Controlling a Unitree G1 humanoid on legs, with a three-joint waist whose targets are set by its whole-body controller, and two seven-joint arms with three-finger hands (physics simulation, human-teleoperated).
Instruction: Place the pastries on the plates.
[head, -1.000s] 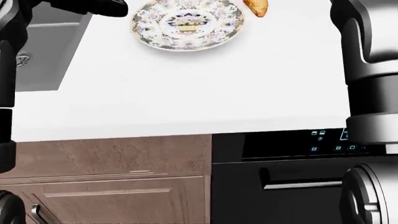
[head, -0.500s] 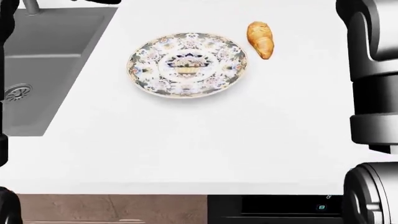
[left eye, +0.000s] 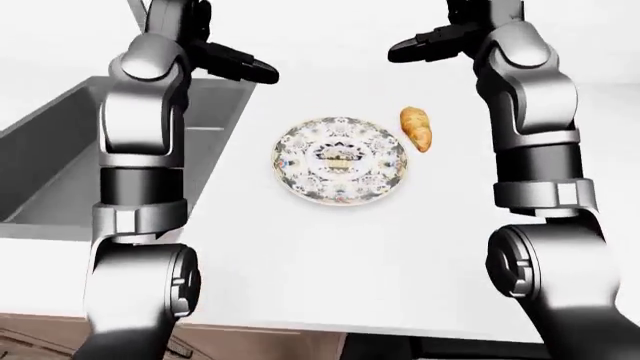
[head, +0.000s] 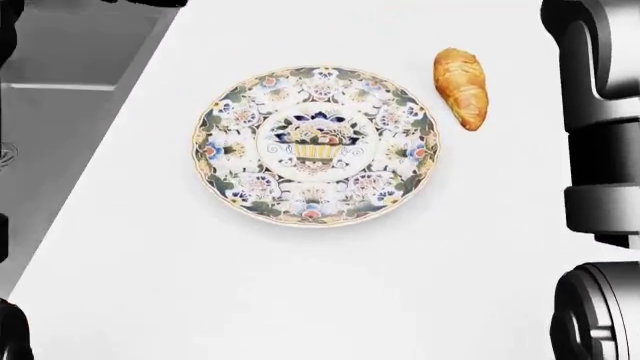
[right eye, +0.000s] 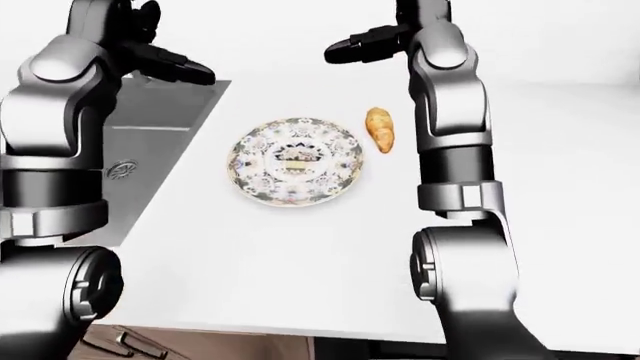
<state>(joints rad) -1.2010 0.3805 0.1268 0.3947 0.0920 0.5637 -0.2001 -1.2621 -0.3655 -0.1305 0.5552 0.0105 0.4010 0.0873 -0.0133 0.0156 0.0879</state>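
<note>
Left-eye view: the left hand (left eye: 238, 66) and right hand (left eye: 428, 42) hang above the table (left eye: 330, 247), fingers extended, holding nothing. Head view: the pastry (head: 460, 88) lies at 2 o'clock just beside the plate (head: 315, 145), apart from it. It is probably light and flaky; grip gently across its middle. Both hands are cut off here. Right-eye view: the dark fingertips stand out against the white.
</note>
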